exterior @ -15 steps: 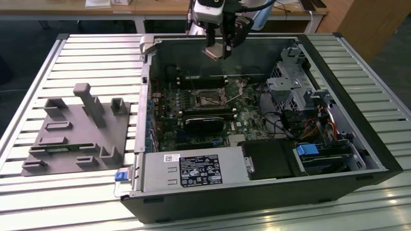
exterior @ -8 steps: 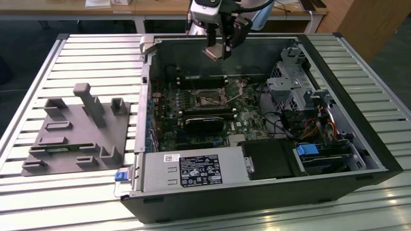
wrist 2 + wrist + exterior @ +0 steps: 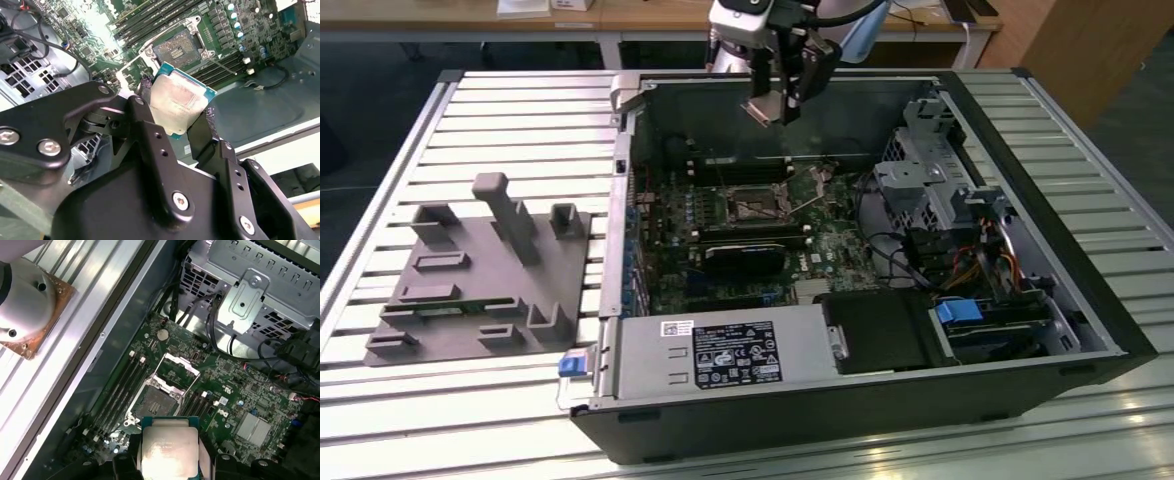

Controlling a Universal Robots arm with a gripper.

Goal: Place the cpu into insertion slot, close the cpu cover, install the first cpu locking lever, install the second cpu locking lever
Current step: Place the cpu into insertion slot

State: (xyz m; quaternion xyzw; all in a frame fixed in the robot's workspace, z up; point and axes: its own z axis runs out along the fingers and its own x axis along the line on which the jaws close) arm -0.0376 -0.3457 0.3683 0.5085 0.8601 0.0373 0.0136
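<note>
Below the cpu (image 3: 167,452), uncovered insertion slot (image 3: 154,404)

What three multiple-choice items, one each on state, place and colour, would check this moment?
1. The slot is:
A. empty, with the cover swung open
B. filled, with the cover shut
C. hidden under a cloth

2. The cpu is:
A. seated in the slot
B. held in the pincer, above the board
C. lying under the board

3. The board is:
A. green
B. red
C. white

Key: 1 A, as the first wrist view shows the bare dark socket with the frame lifted off it. 2 B, as both wrist views show the chip clamped between the fingers, clear of the socket. 3 A, as the circuit board around the socket is green in both wrist views.
</note>
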